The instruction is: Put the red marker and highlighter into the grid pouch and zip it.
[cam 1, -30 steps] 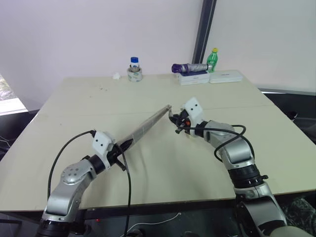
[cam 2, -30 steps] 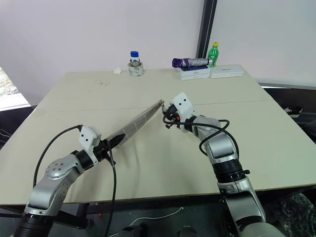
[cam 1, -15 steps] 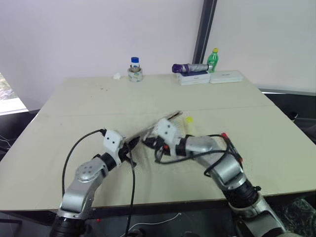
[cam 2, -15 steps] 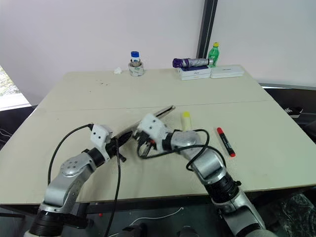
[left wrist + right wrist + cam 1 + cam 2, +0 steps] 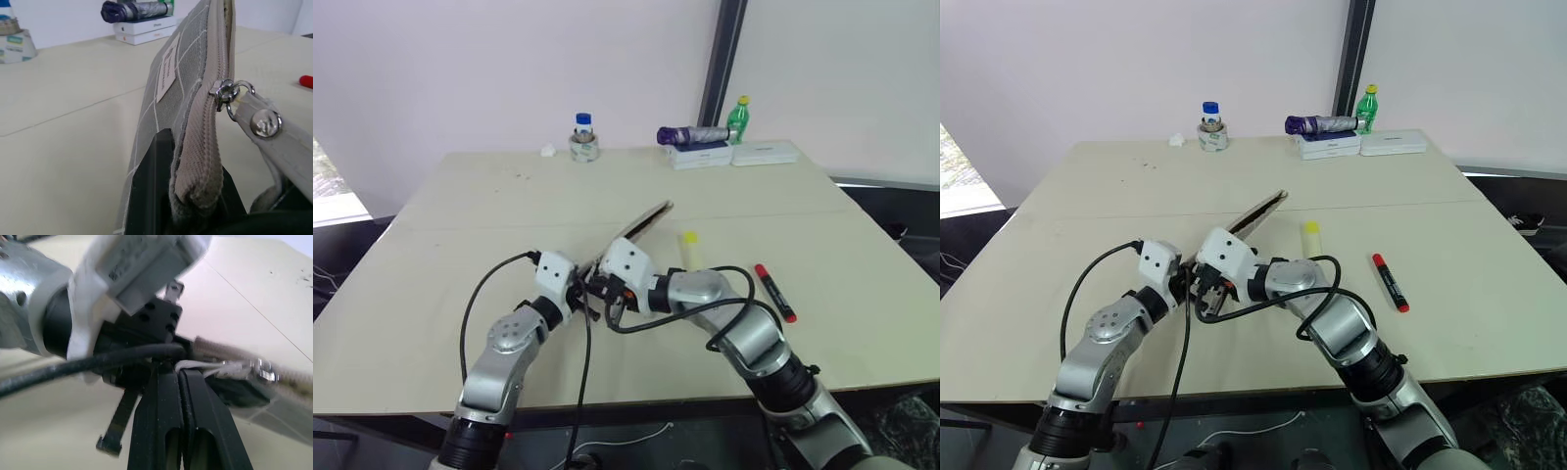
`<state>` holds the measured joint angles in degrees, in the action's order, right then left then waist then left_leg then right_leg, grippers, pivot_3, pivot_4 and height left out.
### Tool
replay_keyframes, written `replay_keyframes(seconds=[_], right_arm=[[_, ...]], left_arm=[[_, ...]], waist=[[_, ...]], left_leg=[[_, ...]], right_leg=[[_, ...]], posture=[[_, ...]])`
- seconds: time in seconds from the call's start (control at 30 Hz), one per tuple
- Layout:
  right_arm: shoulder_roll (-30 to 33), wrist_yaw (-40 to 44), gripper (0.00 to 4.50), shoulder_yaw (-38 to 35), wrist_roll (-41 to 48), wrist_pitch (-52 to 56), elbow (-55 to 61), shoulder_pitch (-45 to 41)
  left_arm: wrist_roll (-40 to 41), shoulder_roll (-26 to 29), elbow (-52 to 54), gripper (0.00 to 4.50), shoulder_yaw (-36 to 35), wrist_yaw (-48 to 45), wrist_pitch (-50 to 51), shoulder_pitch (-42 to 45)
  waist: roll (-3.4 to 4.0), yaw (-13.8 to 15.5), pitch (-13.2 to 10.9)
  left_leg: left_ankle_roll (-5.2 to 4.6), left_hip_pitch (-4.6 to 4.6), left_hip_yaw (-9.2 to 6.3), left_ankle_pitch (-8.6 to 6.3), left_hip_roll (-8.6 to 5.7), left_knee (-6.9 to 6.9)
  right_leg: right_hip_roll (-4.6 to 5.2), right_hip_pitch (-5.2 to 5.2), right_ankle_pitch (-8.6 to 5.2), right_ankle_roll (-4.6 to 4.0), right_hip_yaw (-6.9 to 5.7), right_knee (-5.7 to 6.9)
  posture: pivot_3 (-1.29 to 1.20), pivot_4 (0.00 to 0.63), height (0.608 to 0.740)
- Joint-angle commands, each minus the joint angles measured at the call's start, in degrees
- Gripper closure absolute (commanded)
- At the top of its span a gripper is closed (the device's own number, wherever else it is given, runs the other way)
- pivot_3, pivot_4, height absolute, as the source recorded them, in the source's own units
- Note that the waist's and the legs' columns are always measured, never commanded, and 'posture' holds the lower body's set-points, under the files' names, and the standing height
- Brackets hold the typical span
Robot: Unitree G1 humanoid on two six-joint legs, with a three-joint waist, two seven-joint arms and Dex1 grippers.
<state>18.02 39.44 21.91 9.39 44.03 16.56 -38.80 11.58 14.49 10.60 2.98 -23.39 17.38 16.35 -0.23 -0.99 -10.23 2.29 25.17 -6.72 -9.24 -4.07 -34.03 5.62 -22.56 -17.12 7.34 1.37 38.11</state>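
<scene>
Grid pouch [image 5: 641, 226] tilted on edge (marker [image 5: 774, 292], highlighter [image 5: 689, 245] outside)

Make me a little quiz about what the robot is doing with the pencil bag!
1. True or false: the red marker is inside the grid pouch.
2. Which gripper pinches the pouch's near end? A) left gripper B) right gripper
3. Fill in: the highlighter lies on the ____, beside the pouch.

Key:
1. False; it lies on the table.
2. A; the right gripper has pinched the pale pull cord.
3. table
</scene>
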Motion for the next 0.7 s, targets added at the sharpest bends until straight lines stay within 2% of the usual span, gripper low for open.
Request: replay_keyframes(seconds=[0.03, 0.13, 0.23, 0.4, 0.7], right_arm=[[3.92, -0.67, 3.22, -6.50, 0.80, 1.48, 2.33, 0.15], [6.86, -6.21, 1.59, -12.16, -1.62, 2.86, -2.22, 1.38], [7.49, -11.99, 1.59, -15.24, -4.47, 2.13, -8.16, 2.05], [3.57, -21.52, 1.59, -20.66, -6.19, 0.03, -21.09, 0.86], [-0.55, -24.82, 1.59, -23.29, -5.14, -2.40, -28.97, 0.78]], left_arm=[[-1.83, 2.16, 0.01, 4.50, -2.32, 0.75, -2.56, 0.91], [-3.51, 4.82, -1.36, 4.50, -3.56, 0.98, -4.51, 1.64], [-4.65, 6.31, -2.61, 4.50, -3.51, 0.70, -5.88, 2.26], [-5.94, 6.10, -4.99, 4.50, -2.14, 0.35, -7.60, 3.11], [-7.82, 3.56, -7.61, 4.50, -0.89, 1.16, -8.98, 3.63]], waist=[[-0.01, 0.24, -0.01], [-0.02, 0.29, -0.01], [-0.03, 0.28, 0.00], [-0.03, 0.07, 0.00], [-0.03, -0.01, 0.00]], left_leg=[[0.00, 0.00, 0.00, 0.00, 0.00, 0.00], [0.00, 0.00, 0.01, 0.00, -0.01, -0.02], [0.00, 0.00, 0.02, 0.00, -0.01, -0.01], [0.00, 0.03, 0.06, 0.00, 0.00, 0.05], [0.00, 0.05, 0.09, 0.01, -0.01, 0.03]], right_leg=[[0.00, 0.01, 0.00, 0.00, 0.00, 0.00], [0.00, 0.02, 0.00, 0.00, 0.00, -0.02], [0.00, 0.02, 0.00, -0.01, 0.00, -0.02], [0.00, -0.04, 0.00, -0.01, 0.03, -0.02], [-0.02, -0.03, 0.00, 0.00, 0.02, -0.01]], posture=[[0.00, 0.150, 0.740], [0.00, 0.150, 0.740], [0.00, 0.150, 0.740], [0.00, 0.150, 0.740], [0.00, 0.150, 0.740]])
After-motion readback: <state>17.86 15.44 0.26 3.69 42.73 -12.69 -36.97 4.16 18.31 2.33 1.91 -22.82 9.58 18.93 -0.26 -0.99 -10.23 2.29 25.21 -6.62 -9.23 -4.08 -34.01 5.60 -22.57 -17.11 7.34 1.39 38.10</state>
